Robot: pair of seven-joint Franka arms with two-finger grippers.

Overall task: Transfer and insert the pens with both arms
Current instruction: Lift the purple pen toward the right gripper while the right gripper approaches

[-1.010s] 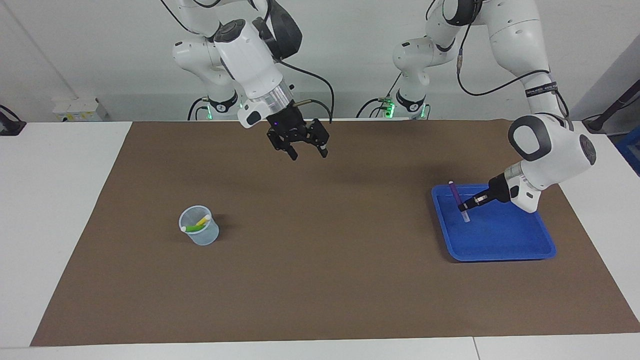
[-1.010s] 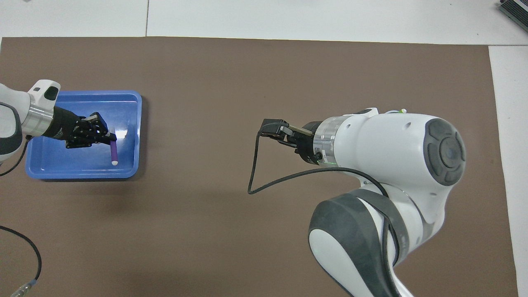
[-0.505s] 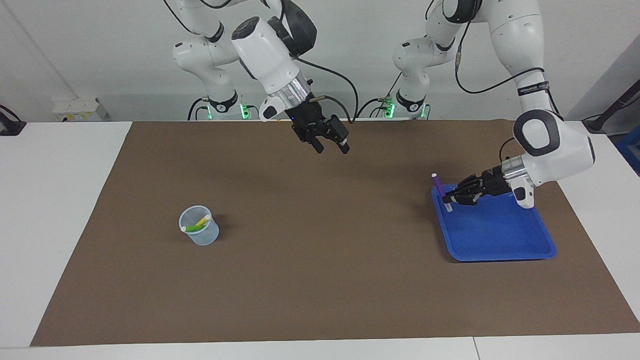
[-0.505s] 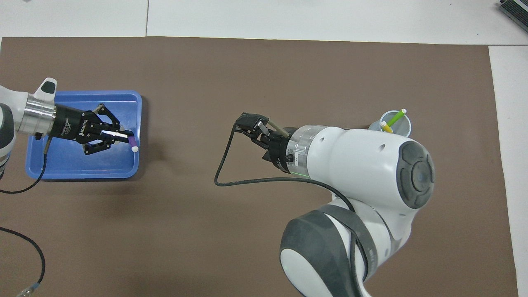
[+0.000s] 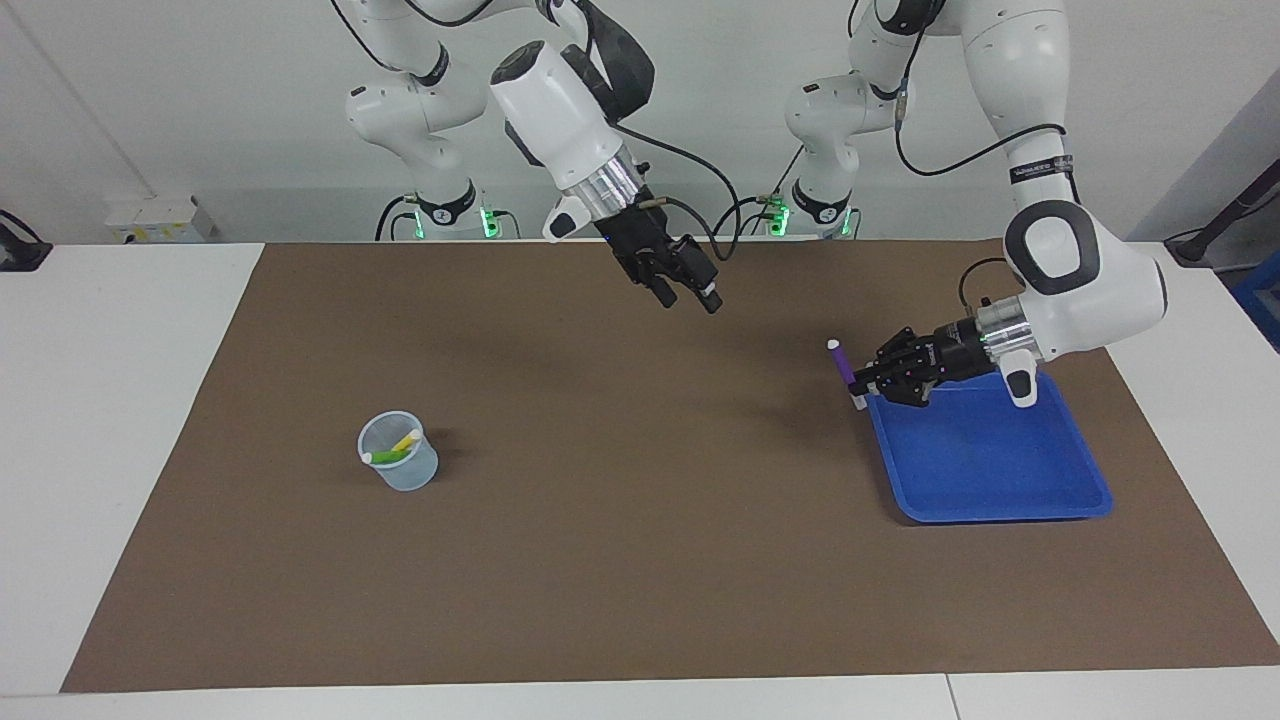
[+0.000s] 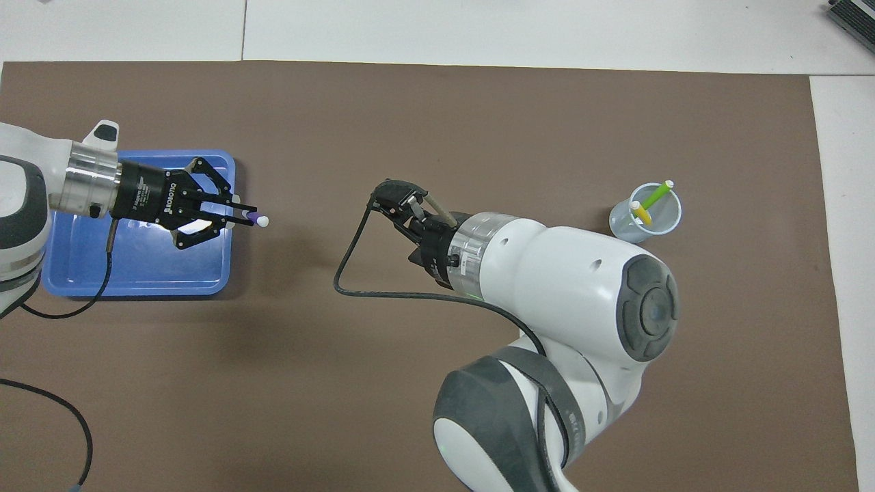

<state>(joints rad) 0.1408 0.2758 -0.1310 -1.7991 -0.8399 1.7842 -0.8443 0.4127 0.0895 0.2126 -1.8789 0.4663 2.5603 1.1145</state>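
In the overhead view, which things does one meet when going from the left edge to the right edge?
Blue tray → left claw holding the purple pen → right claw, open → clear cup with the yellow pen and green pen.

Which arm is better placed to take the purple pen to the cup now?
Right. Its open right gripper hangs over the mat's middle, between the cup and the left gripper, which is shut on the purple pen at the blue tray's edge, well away from the cup. A handover looks likely.
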